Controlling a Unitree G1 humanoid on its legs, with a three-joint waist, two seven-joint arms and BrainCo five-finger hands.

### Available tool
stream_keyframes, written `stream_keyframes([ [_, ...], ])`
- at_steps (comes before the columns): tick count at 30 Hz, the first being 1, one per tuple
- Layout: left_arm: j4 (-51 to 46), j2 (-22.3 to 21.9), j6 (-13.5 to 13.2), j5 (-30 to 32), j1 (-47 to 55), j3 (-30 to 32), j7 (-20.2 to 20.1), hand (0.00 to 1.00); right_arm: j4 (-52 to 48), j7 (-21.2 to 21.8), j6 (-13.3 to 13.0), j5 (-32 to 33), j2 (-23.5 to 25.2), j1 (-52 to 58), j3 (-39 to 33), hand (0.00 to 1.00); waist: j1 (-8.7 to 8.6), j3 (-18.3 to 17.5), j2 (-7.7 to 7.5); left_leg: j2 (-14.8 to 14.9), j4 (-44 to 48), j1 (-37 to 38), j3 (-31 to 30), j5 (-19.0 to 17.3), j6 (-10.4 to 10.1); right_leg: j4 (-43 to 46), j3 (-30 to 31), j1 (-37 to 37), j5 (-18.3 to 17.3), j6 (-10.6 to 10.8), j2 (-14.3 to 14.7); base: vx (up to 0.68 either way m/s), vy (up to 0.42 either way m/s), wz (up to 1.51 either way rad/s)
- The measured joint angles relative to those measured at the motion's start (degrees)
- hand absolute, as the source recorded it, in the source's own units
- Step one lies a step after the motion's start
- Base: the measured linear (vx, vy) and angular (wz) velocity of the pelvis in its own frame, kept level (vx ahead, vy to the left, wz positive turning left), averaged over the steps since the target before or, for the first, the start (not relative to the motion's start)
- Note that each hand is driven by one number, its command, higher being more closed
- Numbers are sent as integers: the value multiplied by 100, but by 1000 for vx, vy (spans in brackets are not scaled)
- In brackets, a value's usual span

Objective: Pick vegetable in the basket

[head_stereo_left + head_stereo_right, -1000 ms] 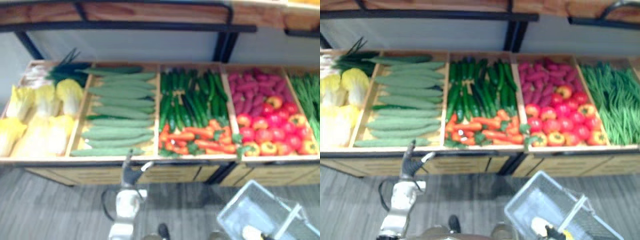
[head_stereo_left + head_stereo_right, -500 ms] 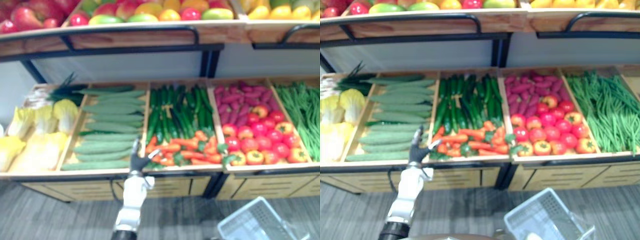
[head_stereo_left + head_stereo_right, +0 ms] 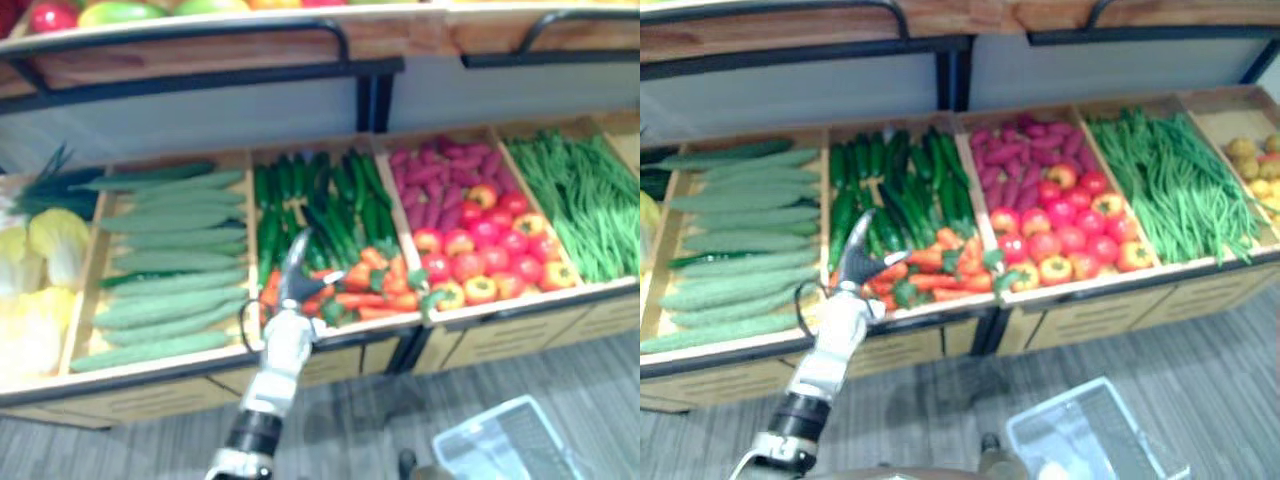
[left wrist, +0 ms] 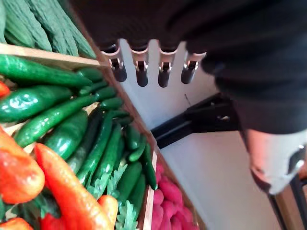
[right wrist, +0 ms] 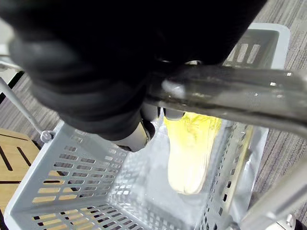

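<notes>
The long cucumbers (image 3: 170, 265) are pale green, the small cucumbers (image 3: 330, 210) dark green, carrots (image 3: 375, 290) orange, tomatoes (image 3: 480, 250) red and yellow, beans (image 3: 590, 200) bright green, the slotted basket (image 5: 72, 191) pale grey.

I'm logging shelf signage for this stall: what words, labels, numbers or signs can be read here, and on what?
None can be read.
Dark marks on the wooden crate fronts: too blurred to tell if they are print.
The basket: no label shows.

Left silver-grey arm (image 3: 272, 368) was extended forward, left hand (image 3: 296, 281) raised, fingers (image 4: 141, 73) straight, thumb splayed. Right hand (image 5: 91, 72) was curled round grey metal basket handle (image 5: 230, 96).
</notes>
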Motion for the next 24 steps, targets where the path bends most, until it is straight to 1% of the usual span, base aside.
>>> stream_keyframes([
  [3,284,40,61,206,-260,49,40,0,-37,-28,-15,1,5,-104,9,100,-65,111,51,11,12,-68,97,0,0,57,72,-152,0,0,17,6,-12,-16],
  [5,505,60,203,391,-545,57,99,0,-101,-58,-26,12,52,-155,10,100,-88,289,58,69,197,-179,293,-11,-3,101,89,-257,0,0,13,5,-21,-9],
  [7,515,73,265,403,-611,83,165,0,-207,-86,-32,20,100,-171,9,100,-103,330,78,111,269,-290,402,-10,-3,145,92,-390,0,0,31,-17,-39,-6],
  [9,583,71,276,448,-699,108,202,0,-240,-98,-42,23,98,-207,11,100,-151,445,113,137,304,-296,419,-10,-3,181,79,-404,0,-1,49,-8,-43,-4],
  [10,642,73,315,581,-740,118,211,0,-245,-129,-53,23,92,-259,12,100,-175,490,131,145,321,-298,451,-11,-3,195,79,-418,-1,-1,51,-32,-25,-8],
  [14,721,60,450,627,-835,114,245,0,-337,-221,-93,36,98,-363,151,100,-192,591,183,146,361,-438,561,-11,-2,291,90,-626,-2,-3,38,-55,-21,-7],
  [18,1018,62,493,628,-926,132,369,0,-481,-243,-108,160,94,-375,235,100,-178,753,223,147,365,-477,601,-13,1,361,95,-719,-7,-10,34,-68,-23,-2],
  [22,1185,62,577,632,-926,202,404,0,-514,-275,-135,202,94,-419,237,100,-156,813,255,143,382,-558,696,-14,6,419,160,-874,-10,-14,33,-49,-17,-10],
  [24,1211,59,634,810,-925,238,404,0,-537,-312,-133,255,95,-437,253,100,-155,877,284,142,388,-572,707,-12,10,456,172,-909,-10,-14,33,-15,-9,-2],
])
